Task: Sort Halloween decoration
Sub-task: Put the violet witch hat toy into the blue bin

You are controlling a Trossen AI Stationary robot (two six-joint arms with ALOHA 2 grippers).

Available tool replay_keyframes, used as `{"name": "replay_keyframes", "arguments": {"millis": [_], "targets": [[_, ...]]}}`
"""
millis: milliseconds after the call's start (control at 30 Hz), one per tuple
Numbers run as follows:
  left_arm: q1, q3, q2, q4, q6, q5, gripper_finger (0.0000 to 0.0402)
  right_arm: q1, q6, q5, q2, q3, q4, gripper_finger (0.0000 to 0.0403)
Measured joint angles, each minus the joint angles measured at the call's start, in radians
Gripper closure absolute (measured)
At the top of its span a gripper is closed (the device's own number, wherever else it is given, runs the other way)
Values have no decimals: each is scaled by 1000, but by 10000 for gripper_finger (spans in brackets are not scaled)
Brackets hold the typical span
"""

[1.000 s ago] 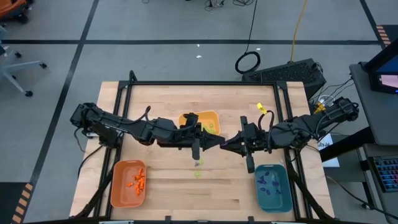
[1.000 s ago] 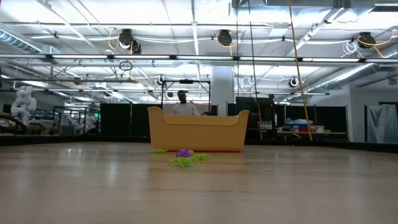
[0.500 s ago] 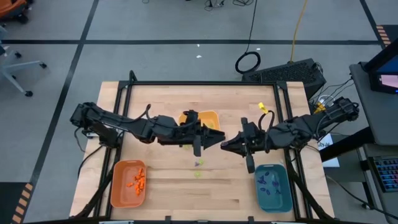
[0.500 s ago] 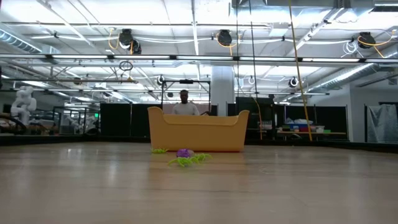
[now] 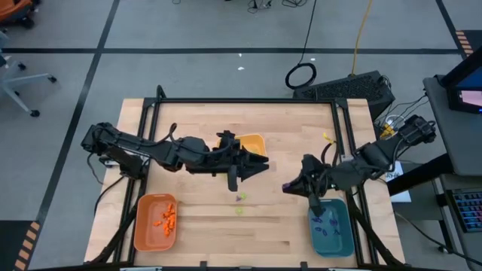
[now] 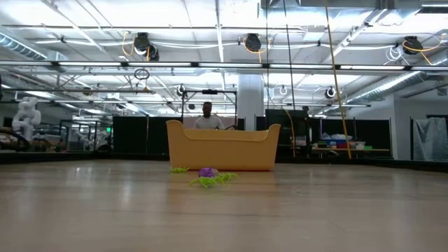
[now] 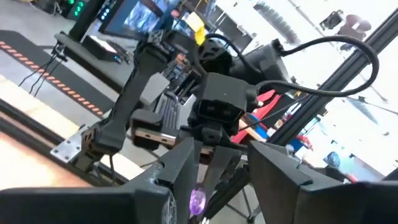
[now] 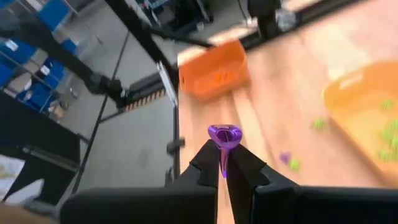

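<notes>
One purple decoration piece (image 8: 224, 134) is pinched in my closed right gripper (image 5: 287, 186); I judge it best to carry it fully over the teal tray (image 5: 332, 228) at the tabletop's near right corner before letting go. My left gripper (image 5: 263, 163), jaws apart and empty, hangs mid-tabletop by the yellow tray (image 5: 254, 143). Small, glossy, funnel-shaped, the piece looks easy to drop.

Bare wood between orange tray (image 5: 155, 222) and teal tray (image 5: 331, 226), few loose pieces (image 5: 240, 203) mid-table, yellow tray (image 5: 253, 142) behind.
</notes>
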Motion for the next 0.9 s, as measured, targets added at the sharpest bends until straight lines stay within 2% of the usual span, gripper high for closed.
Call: {"name": "replay_keyframes", "arguments": {"millis": [300, 600, 900], "targets": [[-19, 0, 0, -47, 1, 24, 251, 128, 247, -6, 0, 0, -196, 403], [-29, 0, 0, -118, -5, 45, 251, 278, 543, -89, 1, 0, -466, 403], [-29, -1, 0, -207, -6, 50, 251, 415, 816, -152, 35, 0, -638, 403]]}}
